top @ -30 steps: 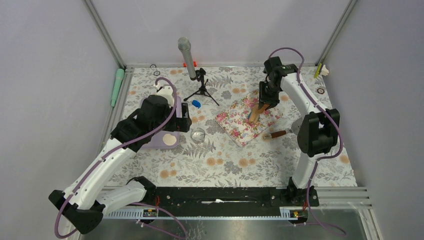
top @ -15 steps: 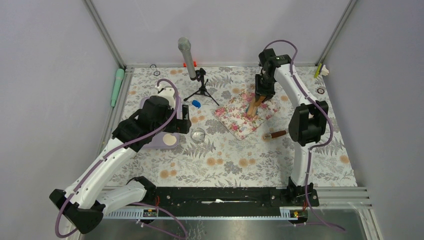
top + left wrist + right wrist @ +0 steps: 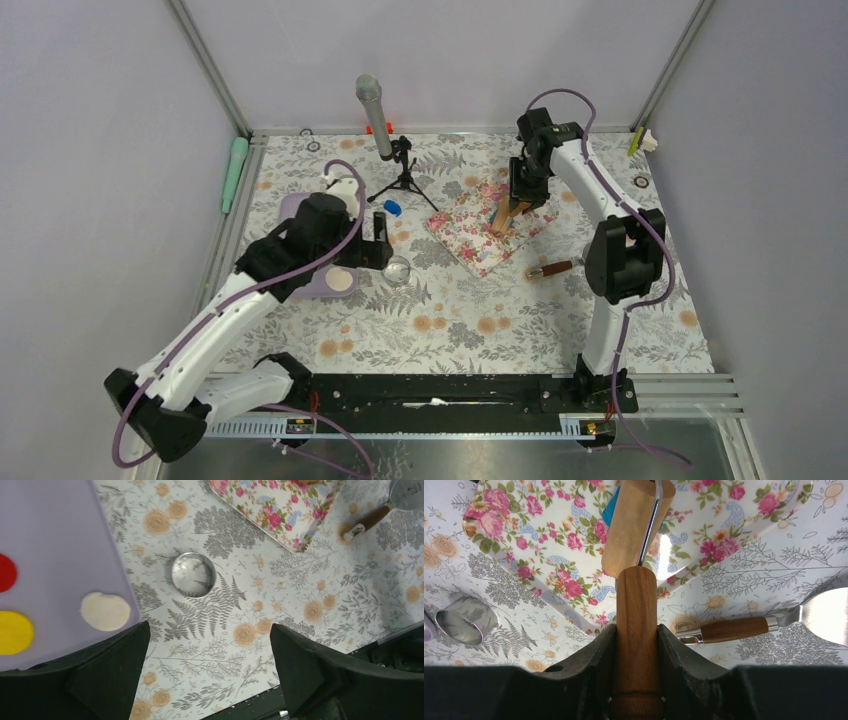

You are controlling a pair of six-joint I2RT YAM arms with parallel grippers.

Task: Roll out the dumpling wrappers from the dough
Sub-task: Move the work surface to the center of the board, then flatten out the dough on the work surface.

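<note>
My right gripper [image 3: 636, 630] is shut on the handle of the wooden roller [image 3: 631, 525]. Its drum rests on the pink floral mat [image 3: 549, 540]. A sliver of bright blue dough [image 3: 610, 511] shows at the drum's left edge; the rest is hidden under it. From above, the roller [image 3: 508, 216] leans down from the right gripper [image 3: 525, 192] onto the mat [image 3: 478, 248]. A small blue lump [image 3: 392, 207] lies by the tripod. My left gripper [image 3: 208, 640] hangs open over the tablecloth with nothing in it, seen from above [image 3: 383, 240] beside the purple board. Dumpling wrappers are in view on the purple board.
The purple board [image 3: 50, 540] carries red, yellow and cream discs. A metal ring cutter [image 3: 193, 575] stands right of it. A wooden-handled spatula [image 3: 734, 629] lies near the mat's front right corner. A microphone on a tripod [image 3: 375, 115] stands at the back.
The right arm has drawn the roller towards the far left over the mat, and the mat has slid slightly with it. My left gripper has drifted a little to the right, still open.
</note>
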